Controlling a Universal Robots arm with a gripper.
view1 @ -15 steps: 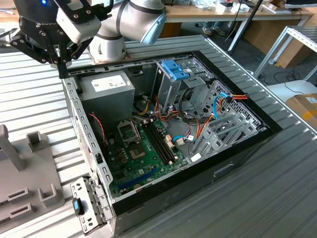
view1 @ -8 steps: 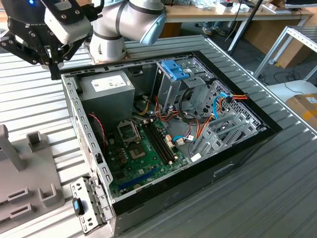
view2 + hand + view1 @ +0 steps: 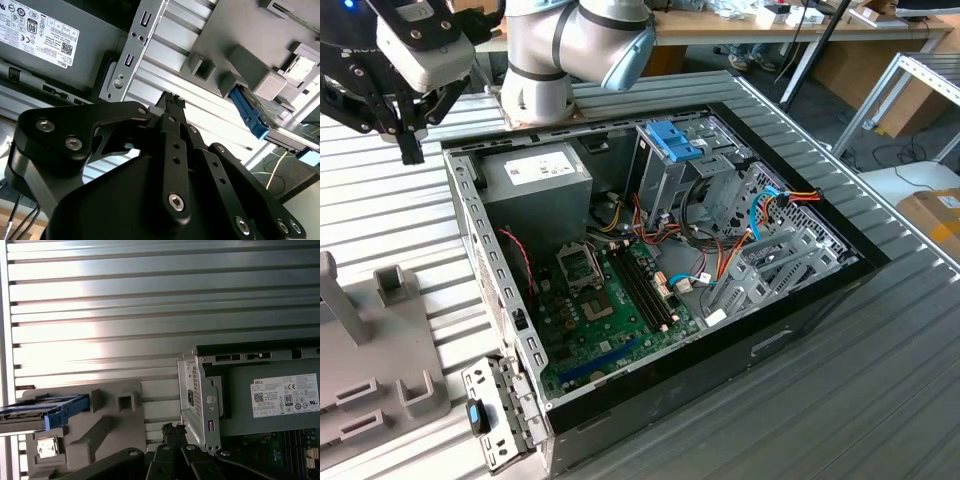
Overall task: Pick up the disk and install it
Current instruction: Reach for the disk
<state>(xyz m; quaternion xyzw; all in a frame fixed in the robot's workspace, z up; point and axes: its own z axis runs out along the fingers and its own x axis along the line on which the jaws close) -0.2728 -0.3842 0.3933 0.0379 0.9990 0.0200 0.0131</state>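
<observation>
**Single-arm workstation, disk not yet grasped.** The black two-finger gripper (image 3: 410, 150) is seen in the upper left of the exterior view. It is held above the ribbed grey metal table (image 3: 880, 400), just outside the far corner of the open black desktop computer case (image 3: 720, 370).

In both wrist views the fingertips (image 3: 173, 429) are seen over bare table, between the case's perforated metal corner flange (image 3: 197, 400) and a grey moulded plastic holder (image 3: 107, 422).

The disk (image 3: 60, 412), a flat black drive framed by a bright blue plastic carrier, is seated on its edge in that holder, well apart from the gripper. It is also seen in the second wrist view, where the blue carrier projects from the holder's side (image 3: 247, 112). This edgewise seating is judged to leave the carrier's sides free for grasping.

The case is laid on its side with the cover off, presumably so that the interior can be reached from above. The green motherboard (image 3: 605, 300), the grey power-supply box (image 3: 535, 180) and the grey drive cage with its light-blue ribbed latch (image 3: 670, 140) are thus exposed.

The fingers are pressed together with no visible gap. Nothing is held between them and nothing is touched.
</observation>
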